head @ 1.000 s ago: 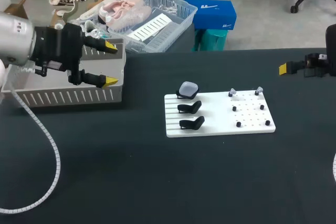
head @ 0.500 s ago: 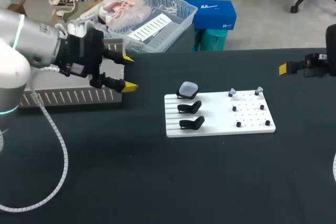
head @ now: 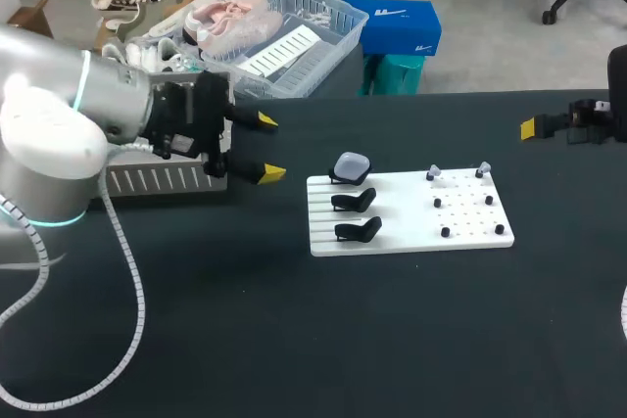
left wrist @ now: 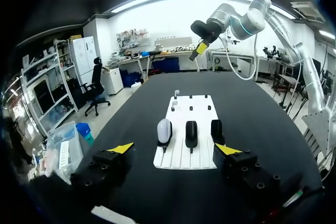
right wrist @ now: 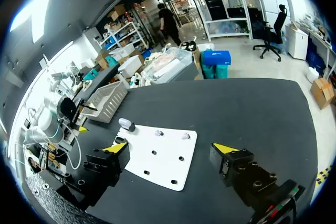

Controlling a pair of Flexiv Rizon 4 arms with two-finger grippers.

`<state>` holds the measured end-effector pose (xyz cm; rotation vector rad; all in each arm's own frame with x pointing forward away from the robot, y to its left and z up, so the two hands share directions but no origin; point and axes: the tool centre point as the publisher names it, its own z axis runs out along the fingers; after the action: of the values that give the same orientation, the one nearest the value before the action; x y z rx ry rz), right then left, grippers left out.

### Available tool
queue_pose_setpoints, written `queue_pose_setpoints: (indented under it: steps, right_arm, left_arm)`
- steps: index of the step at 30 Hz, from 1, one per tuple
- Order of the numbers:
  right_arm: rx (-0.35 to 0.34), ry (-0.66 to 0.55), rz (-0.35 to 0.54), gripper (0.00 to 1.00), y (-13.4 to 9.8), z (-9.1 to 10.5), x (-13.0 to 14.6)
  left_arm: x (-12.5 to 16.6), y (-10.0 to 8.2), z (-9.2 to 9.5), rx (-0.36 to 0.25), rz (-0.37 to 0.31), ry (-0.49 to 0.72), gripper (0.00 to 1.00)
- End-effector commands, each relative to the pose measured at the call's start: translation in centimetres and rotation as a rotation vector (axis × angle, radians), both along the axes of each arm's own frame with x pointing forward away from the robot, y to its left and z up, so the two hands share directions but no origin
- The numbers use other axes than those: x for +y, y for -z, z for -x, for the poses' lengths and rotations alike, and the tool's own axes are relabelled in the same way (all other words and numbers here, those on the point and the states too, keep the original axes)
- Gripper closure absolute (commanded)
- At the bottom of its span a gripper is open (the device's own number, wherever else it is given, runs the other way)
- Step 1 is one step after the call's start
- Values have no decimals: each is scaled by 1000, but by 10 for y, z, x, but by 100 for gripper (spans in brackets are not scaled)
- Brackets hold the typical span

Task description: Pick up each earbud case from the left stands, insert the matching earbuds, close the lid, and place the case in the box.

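— While the left arm (head: pixel 59 134) hangs over the far-left part of the surface (head: pixel 294 340), where's the earbud case (head: pixel 352 165)?

— Perched on the rearmost of three black stands, on the white board (head: pixel 407 212) around the middle of the surface. Two small pale earbuds (head: pixel 434 175) sit on pegs along the board's far edge.

— And the left jaws?

— Spread wide, pinching nothing, yellow tips aimed at the board. They hover just off the end of the grey slatted box (head: pixel 147 181), which stands at the surface's far-left corner. Seen from the left wrist, the earbud case lies out ahead of them, apart from both tips, lined up within their gap and nearer one tip than the other.

— Right side?

— Right jaws are spread too, holding nothing, out over the right edge of the surface. The board lies ahead of them, the case at its far end, well apart.
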<state>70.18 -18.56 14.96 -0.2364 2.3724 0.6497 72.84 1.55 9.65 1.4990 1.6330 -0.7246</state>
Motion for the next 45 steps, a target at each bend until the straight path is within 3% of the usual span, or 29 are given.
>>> queue_pose_setpoints:
  steps: [1, 13, 22, 30, 45]
  right_arm:
    - [0, 0, 1, 0, 0, 0, 0]
    - [0, 0, 1, 0, 0, 0, 0]
    - [0, 0, 1, 0, 0, 0, 0]
    - [0, 0, 1, 0, 0, 0, 0]
    - [0, 0, 1, 0, 0, 0, 0]
  left_arm:
    - [-16, 13, -14, -3, 12, 33, 0]
    - [-51, 31, -34, 31, 13, 41, 0]
    - [-71, 44, -32, 53, 33, 39, 0]
    - [-75, 59, -30, 70, 11, 57, 0]
    - [-86, 67, -31, 116, 43, 35, 0]
